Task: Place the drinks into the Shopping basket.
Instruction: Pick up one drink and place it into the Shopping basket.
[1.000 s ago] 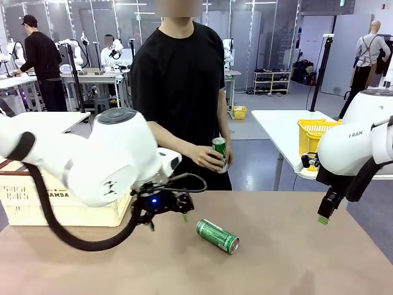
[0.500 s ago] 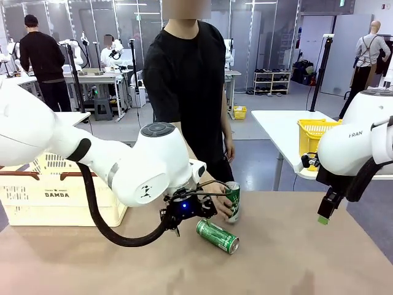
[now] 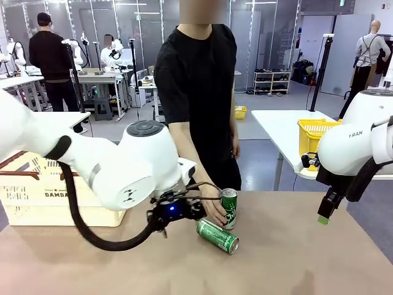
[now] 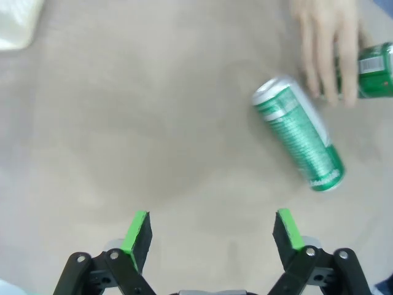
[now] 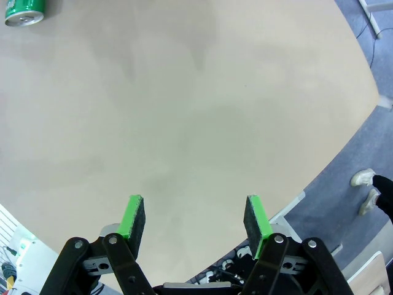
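A green can [image 3: 217, 236] lies on its side mid-table, also seen in the left wrist view [image 4: 299, 142]. A person's hand [image 3: 214, 212] rests on a second green can [image 3: 229, 208] standing upright just behind it; this can [image 4: 376, 70] shows under the hand [image 4: 328, 49]. My left gripper [image 3: 169, 212] hovers open just left of the lying can, with nothing between its fingers [image 4: 212, 230]. My right gripper [image 3: 323, 218] hangs open over the table's right part, its fingers [image 5: 193, 216] bare above the tabletop. The cream Shopping basket [image 3: 24, 195] stands at the left.
A yellow mesh basket [image 3: 315, 135] sits on a white side table at the back right. The table's right edge and the floor [image 5: 362, 110] lie beyond my right gripper. One can's end [image 5: 24, 12] shows at the right wrist view's top left. A basket corner [image 4: 15, 24] lies far off.
The person lowered the held can and stood it on the table behind the lying one. My left arm swung from beside the basket toward the cans. The right arm stayed still.
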Controlling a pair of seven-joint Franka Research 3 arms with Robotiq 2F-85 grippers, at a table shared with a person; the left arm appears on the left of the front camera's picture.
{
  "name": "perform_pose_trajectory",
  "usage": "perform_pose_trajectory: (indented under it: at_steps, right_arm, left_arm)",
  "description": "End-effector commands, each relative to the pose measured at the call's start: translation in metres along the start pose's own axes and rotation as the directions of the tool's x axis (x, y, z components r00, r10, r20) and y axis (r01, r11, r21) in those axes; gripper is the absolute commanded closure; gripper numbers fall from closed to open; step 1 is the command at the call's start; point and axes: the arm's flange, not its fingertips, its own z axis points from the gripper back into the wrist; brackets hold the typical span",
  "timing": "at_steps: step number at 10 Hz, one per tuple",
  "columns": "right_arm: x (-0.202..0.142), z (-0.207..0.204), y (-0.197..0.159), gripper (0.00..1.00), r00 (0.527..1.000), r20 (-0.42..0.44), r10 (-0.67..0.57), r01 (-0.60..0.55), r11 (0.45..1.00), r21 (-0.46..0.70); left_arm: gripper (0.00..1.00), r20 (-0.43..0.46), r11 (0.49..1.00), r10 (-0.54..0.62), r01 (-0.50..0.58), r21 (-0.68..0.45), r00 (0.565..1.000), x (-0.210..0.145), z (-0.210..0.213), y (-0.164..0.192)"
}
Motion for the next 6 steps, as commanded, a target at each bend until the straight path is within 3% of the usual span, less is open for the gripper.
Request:
perform_pose_trajectory:
  at_steps: [1,3,6]
  right_arm:
    - [-0.001,0.0,0.0,0.19,1.0,-0.001,-0.001,0.001,1.0,0.001]
    - [-0.001,0.0,0.0,0.19,1.0,-0.001,-0.001,0.001,1.0,0.001]
    - [-0.001,0.0,0.0,0.19,1.0,-0.001,-0.001,0.001,1.0,0.001]
  left_arm:
    - [0.0,0.048,0.999,0.038,-0.039,0.014,0.998,-0.012,0.015,0.048]
    - [0.0,0.052,0.996,0.088,-0.088,-0.006,0.995,-0.017,0.018,0.082]
    - [0.0,0.034,0.99,0.138,-0.136,-0.047,0.99,-0.02,0.016,0.101]
